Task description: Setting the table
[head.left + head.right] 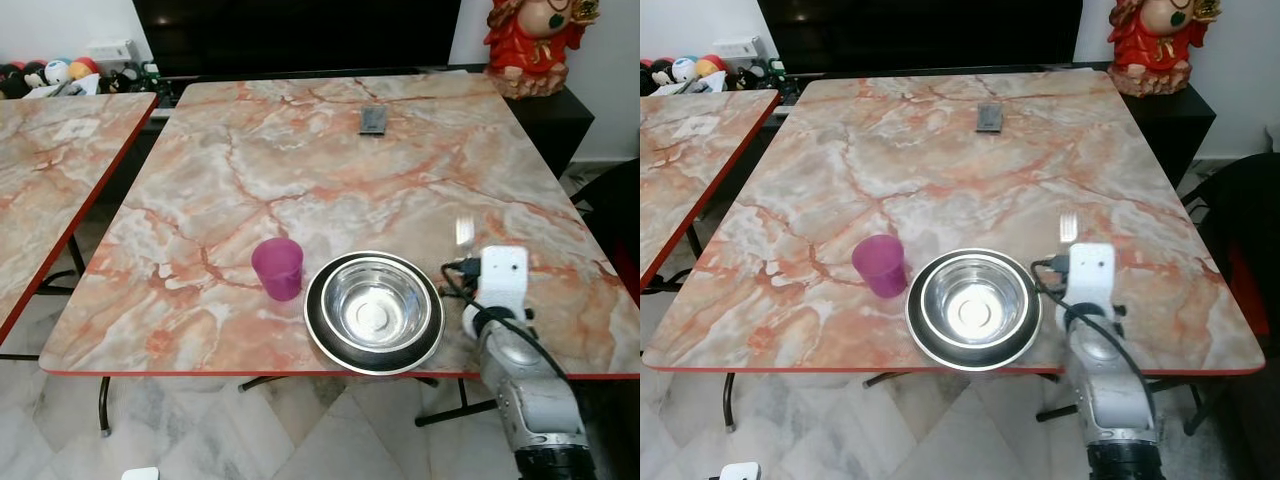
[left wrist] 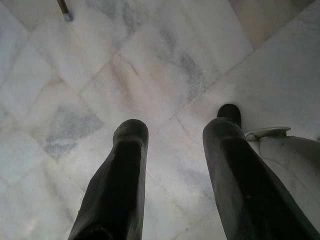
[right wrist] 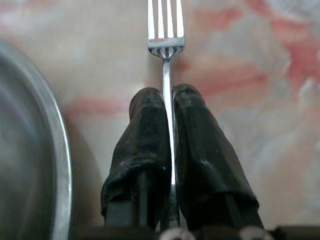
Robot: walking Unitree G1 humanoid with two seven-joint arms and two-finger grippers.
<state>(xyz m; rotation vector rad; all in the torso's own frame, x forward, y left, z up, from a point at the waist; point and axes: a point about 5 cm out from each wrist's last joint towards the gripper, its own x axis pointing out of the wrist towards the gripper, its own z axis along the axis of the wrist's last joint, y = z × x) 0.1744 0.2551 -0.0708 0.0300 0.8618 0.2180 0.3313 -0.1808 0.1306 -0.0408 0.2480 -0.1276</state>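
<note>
**Fork held beside the bowl**

The right gripper pinches a fork over the table, just right of the steel bowl at the near edge. Left gripper hangs parted above the floor.

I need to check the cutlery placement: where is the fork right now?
The fork is clamped in the right gripper, held over the marble table just right of the steel bowl.
</note>
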